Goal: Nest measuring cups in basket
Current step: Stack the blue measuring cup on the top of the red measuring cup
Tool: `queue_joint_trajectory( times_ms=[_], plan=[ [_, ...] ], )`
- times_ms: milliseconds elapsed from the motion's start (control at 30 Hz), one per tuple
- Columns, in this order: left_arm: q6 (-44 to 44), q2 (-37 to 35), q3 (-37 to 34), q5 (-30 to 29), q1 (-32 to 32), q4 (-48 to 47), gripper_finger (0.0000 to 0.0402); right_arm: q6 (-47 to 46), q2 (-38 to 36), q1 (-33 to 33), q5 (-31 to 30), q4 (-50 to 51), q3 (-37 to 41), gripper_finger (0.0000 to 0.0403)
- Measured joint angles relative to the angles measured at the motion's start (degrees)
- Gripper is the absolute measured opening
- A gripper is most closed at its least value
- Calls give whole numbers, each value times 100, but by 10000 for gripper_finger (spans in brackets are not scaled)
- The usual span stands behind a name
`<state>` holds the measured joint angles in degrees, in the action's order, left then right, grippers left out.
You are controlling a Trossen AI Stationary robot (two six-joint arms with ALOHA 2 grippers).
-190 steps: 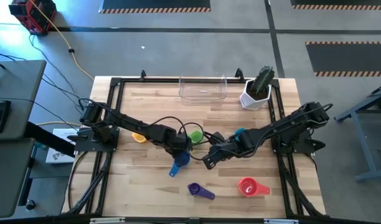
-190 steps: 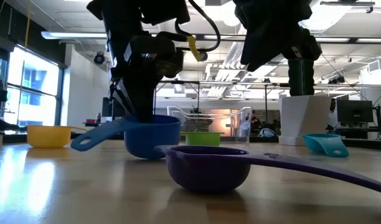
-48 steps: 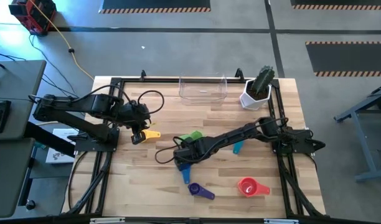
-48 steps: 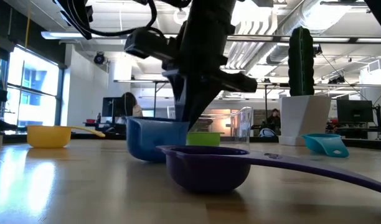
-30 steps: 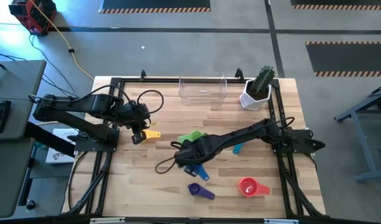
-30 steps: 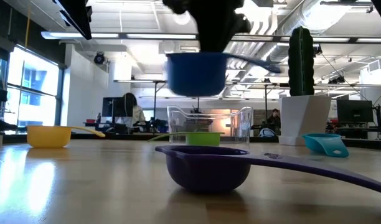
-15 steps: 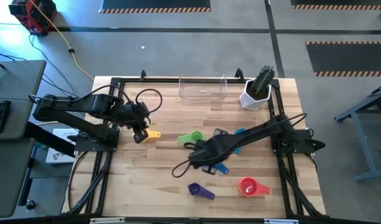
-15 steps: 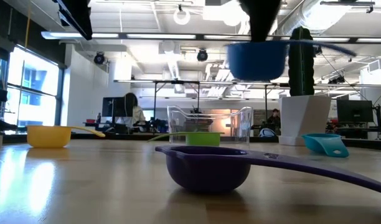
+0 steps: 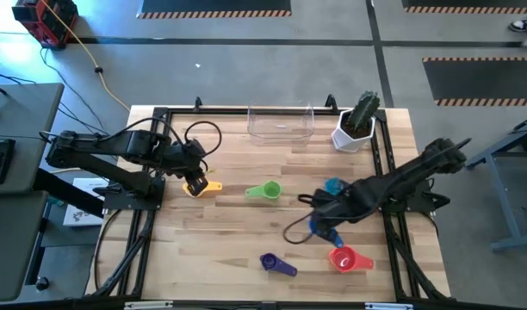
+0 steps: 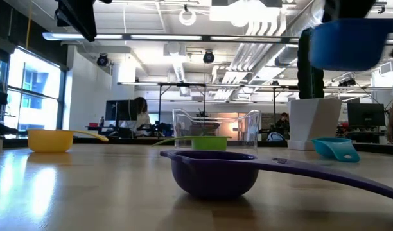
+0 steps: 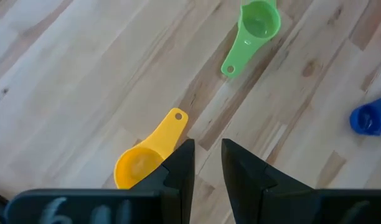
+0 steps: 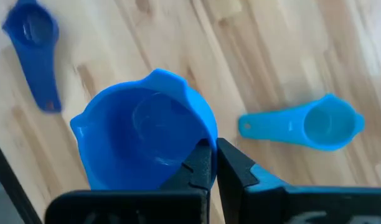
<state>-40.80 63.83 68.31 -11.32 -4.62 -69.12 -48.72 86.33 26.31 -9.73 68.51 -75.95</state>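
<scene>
My right gripper [image 9: 320, 217] is shut on the blue cup [image 12: 141, 137] and holds it high above the table's right half, near the teal cup [image 9: 334, 185] and the red cup [image 9: 341, 257]. My left gripper [image 11: 208, 155] hovers, narrowly open, over the yellow cup [image 9: 203, 186] at the left. The green cup [image 9: 265, 191] stands upright mid-table. The purple cup [image 9: 275, 263] sits near the front edge. The clear basket [image 9: 281, 135] rests at the far edge. No orange cup shows. My right gripper pinches the blue cup's wall at the rim [image 12: 209, 138], one finger [image 12: 200, 163] inside the bowl and the other outside. The fingers come from above, slanting in from the table's right. The cup [image 10: 347, 42] is lifted clear, its mouth up and roughly level; its handle sticks out past the gripper.
A white pot with a green cactus [image 9: 356, 127] stands right of the basket at the far edge. Black frame rails run along the table's left and right sides. Bare wood lies between the green cup and the basket. People show in the room behind.
My right gripper has carried the blue cup from mid-table toward the table's right edge, after shutting on it. The cup has been lifted clear and has risen in the low view.
</scene>
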Motion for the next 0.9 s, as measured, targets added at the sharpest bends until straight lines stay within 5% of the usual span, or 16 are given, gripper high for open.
queue_joint_trajectory(
  times_ms=[533, 900],
  plan=[
    [-881, 0, 0, -89, -2, 0, 72, 165, -549, 1532, 679, -599, 1363, 0],
    [-1314, 0, 0, -472, 0, 2, 72, 931, -533, 1813, 770, -1338, 1538, 0]
  ],
)
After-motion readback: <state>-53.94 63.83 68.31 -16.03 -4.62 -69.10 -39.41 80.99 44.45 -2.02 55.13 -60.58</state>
